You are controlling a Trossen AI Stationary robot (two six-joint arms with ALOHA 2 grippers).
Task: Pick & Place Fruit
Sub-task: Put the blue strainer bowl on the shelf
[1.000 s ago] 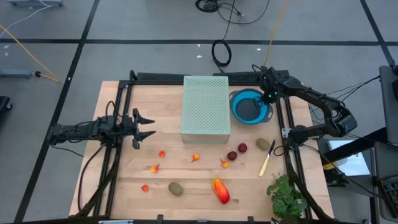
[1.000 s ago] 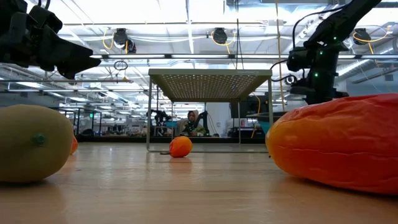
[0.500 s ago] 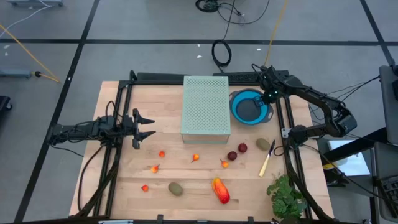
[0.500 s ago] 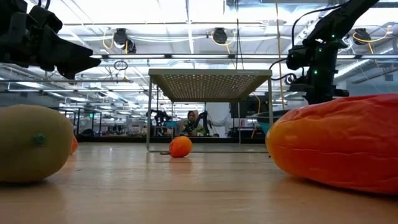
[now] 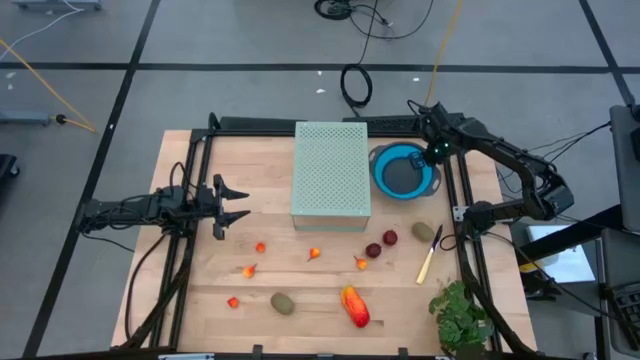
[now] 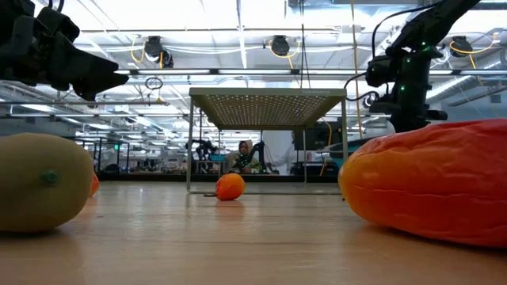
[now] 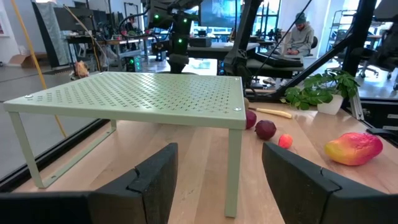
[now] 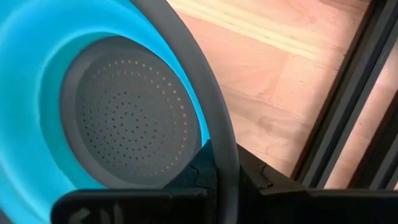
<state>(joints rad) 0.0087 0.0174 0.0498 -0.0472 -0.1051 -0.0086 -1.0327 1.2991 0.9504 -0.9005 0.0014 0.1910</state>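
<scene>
My right hand [image 5: 432, 153] is clamped tight on the far rim of the blue colander [image 5: 403, 171]; in my right wrist view the dark grey rim runs straight between my two fingers [image 8: 214, 171], so the bowl is what I hold, not a fruit. The colander is just lifting off the worktop [image 5: 200, 290] beside the pale green perforated rack [image 5: 331, 170], on its right. I judge this as the setup step: getting the container where the fruit can go in, before any picking starts.

None of the fruit is in the colander yet. All of it lies in front of the rack, on the near half of the worktop: the two dark red round ones [image 5: 381, 244] just off the rack's near right corner, a brownish-green oval [image 5: 424, 232] beside them next to the yellow-handled knife [image 5: 429, 260], the tiny orange-red pieces [image 5: 260, 247] scattered off the rack's near left corner, another greenish oval [image 5: 283, 302] and the larger orange-red oblong [image 5: 354, 306] nearer still.

My left hand [image 5: 232, 205] waits left of the rack, fingers partly spread and empty.

Next, I think, I must either carry the colander toward the fruit or set it down and let go of the rim cleanly without tipping it, then go down for the nearest dark red piece.
</scene>
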